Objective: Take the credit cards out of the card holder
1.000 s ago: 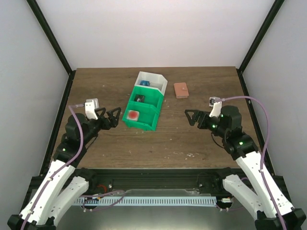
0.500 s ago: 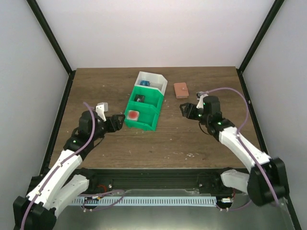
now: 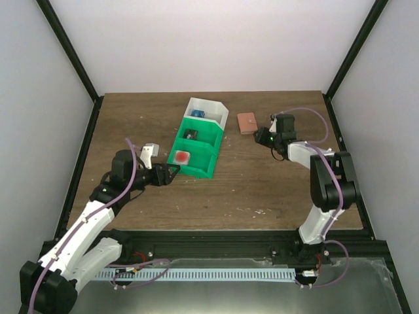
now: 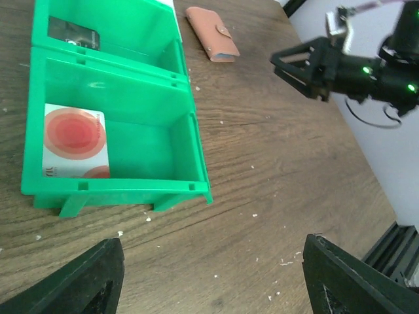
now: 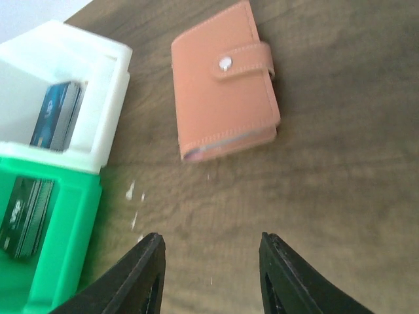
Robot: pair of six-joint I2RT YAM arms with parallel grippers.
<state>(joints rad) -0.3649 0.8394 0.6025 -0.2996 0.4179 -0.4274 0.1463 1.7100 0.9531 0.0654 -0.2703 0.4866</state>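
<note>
- Task status: not begun, by my reading. The card holder (image 3: pixel 247 122) lies flat on the table (image 3: pixel 131 118), folded shut with its snap strap fastened. No credit cards are seen loose on the table. Unfastening the strap, opening the fold and drawing out each card all remain.
- Left gripper (image 3: pixel 169 173): at the near left corner of the bin (image 3: pixel 191 171), close to its green front wall. Its fingers are spread wide with nothing between them.
- Bin: green with a white far section, three compartments.
  - Near compartment: a red-and-white card (image 4: pixel 73 140).
  - Middle compartment: dark cards on edge (image 4: pixel 73 34).
  - White far compartment: blue-faced cards on edge.
  - None of these belong to the task.
- Card holder, position: right of the bin's white end, apart from it, nothing resting on it. A thin pale line shows along its open edge in the right wrist view; whether that is a card edge I cannot tell.
- Right gripper (image 3: pixel 262 139): right of the bin, just near-side of the card holder and not touching it. Its fingers are parted and hold nothing.
- Obstructions:
  - Nothing lies between the right gripper and the card holder.
  - The bin stands between the left gripper and the card holder, so that arm would likely have to go round or over it.
</note>
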